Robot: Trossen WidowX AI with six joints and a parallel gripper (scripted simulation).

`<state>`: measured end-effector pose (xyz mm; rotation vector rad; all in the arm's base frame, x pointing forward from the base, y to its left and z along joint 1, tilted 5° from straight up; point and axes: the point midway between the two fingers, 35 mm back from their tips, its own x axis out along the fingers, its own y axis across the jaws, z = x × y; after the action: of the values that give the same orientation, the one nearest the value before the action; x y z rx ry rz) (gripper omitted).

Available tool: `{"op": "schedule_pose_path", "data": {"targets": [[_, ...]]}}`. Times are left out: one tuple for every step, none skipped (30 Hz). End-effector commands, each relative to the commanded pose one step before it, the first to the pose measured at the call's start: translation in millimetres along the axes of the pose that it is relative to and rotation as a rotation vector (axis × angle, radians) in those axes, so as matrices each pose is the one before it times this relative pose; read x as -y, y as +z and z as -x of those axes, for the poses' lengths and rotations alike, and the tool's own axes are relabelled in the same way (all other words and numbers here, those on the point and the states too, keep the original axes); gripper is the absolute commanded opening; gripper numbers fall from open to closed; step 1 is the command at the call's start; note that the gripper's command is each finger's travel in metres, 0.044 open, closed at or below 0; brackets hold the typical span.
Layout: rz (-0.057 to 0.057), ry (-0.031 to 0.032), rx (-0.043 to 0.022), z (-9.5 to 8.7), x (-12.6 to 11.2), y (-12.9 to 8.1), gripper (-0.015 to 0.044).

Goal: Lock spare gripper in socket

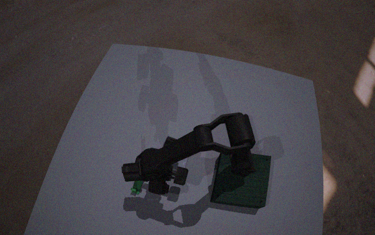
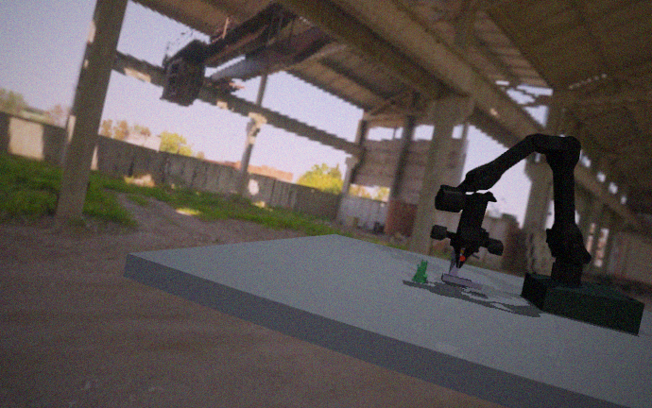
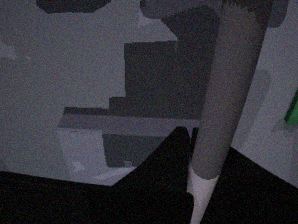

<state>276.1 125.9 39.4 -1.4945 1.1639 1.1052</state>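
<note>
My gripper (image 2: pixel 456 263) (image 3: pixel 191 131) points down and is shut on the lock pin. The pin (image 3: pixel 222 95) shows as a grey rod slanting across the fingers in the wrist view, and a red spot shows at the fingers in the exterior view. A pale grey, low plate with an upright part, seemingly the mount (image 2: pixel 459 280) (image 3: pixel 82 121), is just below the fingertips. Whether the pin touches the socket cannot be told. A small green part with prongs, seemingly the spare gripper (image 1: pixel 137 185) (image 2: pixel 420 273) (image 3: pixel 293 113), stands on the table beside it. In the top view the arm hides the fingertips.
The arm's dark green base block (image 1: pixel 257 182) (image 2: pixel 591 307) stands on the grey table (image 1: pixel 110 116) (image 2: pixel 288 279). The black arm (image 1: pixel 182 143) (image 2: pixel 509 163) reaches out over the mount and casts dark shadows around it.
</note>
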Motion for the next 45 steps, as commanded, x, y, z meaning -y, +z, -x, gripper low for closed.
{"op": "schedule_pose_path", "data": {"targets": [[0.0071, -0.00084, -0.00688, -1.52, -1.26, -3.4, 0.0], [-0.0001, -0.00046, 0.00004, -0.18, 0.07, -0.61, 0.0], [0.0, -0.00015, 0.00001, -0.06, 0.02, -0.21, 0.0], [-0.0001, -0.00029, 0.00001, -0.13, 0.04, -0.4, 0.0], [-0.0002, -0.00059, 0.00002, -0.26, 0.07, -0.8, 0.0], [-0.0002, -0.00047, 0.00001, -0.21, 0.06, -0.63, 0.0], [-0.0001, -0.00016, 0.0, -0.07, 0.02, -0.21, 0.0], [-0.0001, -0.00021, 0.00003, -0.08, 0.09, -0.43, 0.0], [-0.0001, -0.00042, 0.00005, -0.17, 0.18, -0.85, 0.0], [-0.0001, -0.00033, 0.00003, -0.13, 0.14, -0.66, 0.0], [0.0, -0.00011, 0.00001, -0.04, 0.05, -0.22, 0.0], [0.0, -0.0001, 0.00002, -0.1, 0.0, -0.44, 0.0], [-0.0001, -0.00019, 0.00003, -0.2, 0.0, -0.88, 0.0], [-0.0001, -0.00015, 0.00002, -0.16, 0.0, -0.7, 0.0], [0.0, -0.00005, 0.00001, -0.05, 0.0, -0.24, 0.0], [0.0, -0.00011, 0.00002, -0.13, -0.01, -0.44, 0.0], [-0.0001, -0.00022, 0.00003, -0.26, -0.03, -0.88, 0.0], [-0.0001, -0.00018, 0.00003, -0.2, -0.03, -0.69, 0.0], [0.0, -0.00006, 0.00001, -0.07, -0.01, -0.23, 0.0], [-0.0001, -0.00018, 0.00001, -0.13, -0.02, -0.43, 0.0], [-0.0001, -0.00036, 0.00003, -0.27, -0.05, -0.86, 0.0], [-0.0001, -0.00028, 0.00002, -0.21, -0.04, -0.68, 0.0], [0.0, -0.0001, 0.00001, -0.07, -0.01, -0.23, 0.0], [-0.0001, -0.00024, 0.00002, -0.12, -0.01, -0.44, 0.0], [-0.0001, -0.00048, 0.00003, -0.25, -0.03, -0.88, 0.0], [-0.0001, -0.00037, 0.00002, -0.19, -0.03, -0.69, 0.0], [0.0, -0.00013, 0.00001, -0.06, -0.01, -0.23, 0.0], [-0.0001, -0.00027, 0.00002, -0.12, 0.0, -0.44, 0.0], [-0.0001, -0.00053, 0.00003, -0.24, -0.01, -0.88, 0.0], [-0.0001, -0.00042, 0.00002, -0.19, -0.01, -0.69, 0.0], [0.0, -0.00014, 0.00001, -0.06, 0.0, -0.23, 0.0], [-0.0001, -0.00028, 0.00002, -0.12, 0.0, -0.45, 0.0], [-0.0002, -0.00055, 0.00003, -0.24, -0.01, -0.88, 0.0], [-0.0001, -0.00043, 0.00002, -0.19, -0.01, -0.69, 0.0], [0.0, -0.00015, 0.00001, -0.06, 0.0, -0.23, 0.0], [0.0, 0.0, 0.0, 0.0, 0.0, 0.0, 0.0], [0.0, 0.0, 0.0, 0.0, 0.0, 0.0, 0.0], [-0.0074, 0.0002, 0.00553, 0.92, 0.82, 1.54, 0.0026], [0.0, 0.0, 0.0, 0.0, 0.0, 0.0, 0.0053], [0.0, 0.0, 0.0, 0.0, 0.0, 0.0, 0.0079], [0.0, 0.0, 0.0, 0.0, 0.0, 0.0, 0.0105], [0.0, 0.0, 0.0, 0.0, 0.0, 0.0, 0.0131], [0.0, 0.0, 0.0, 0.0, 0.0, 0.0, 0.0157], [0.0, 0.0, 0.0, 0.0, 0.0, 0.0, 0.0184], [0.0, 0.0, 0.0, 0.0, 0.0, 0.0, 0.02]]}}
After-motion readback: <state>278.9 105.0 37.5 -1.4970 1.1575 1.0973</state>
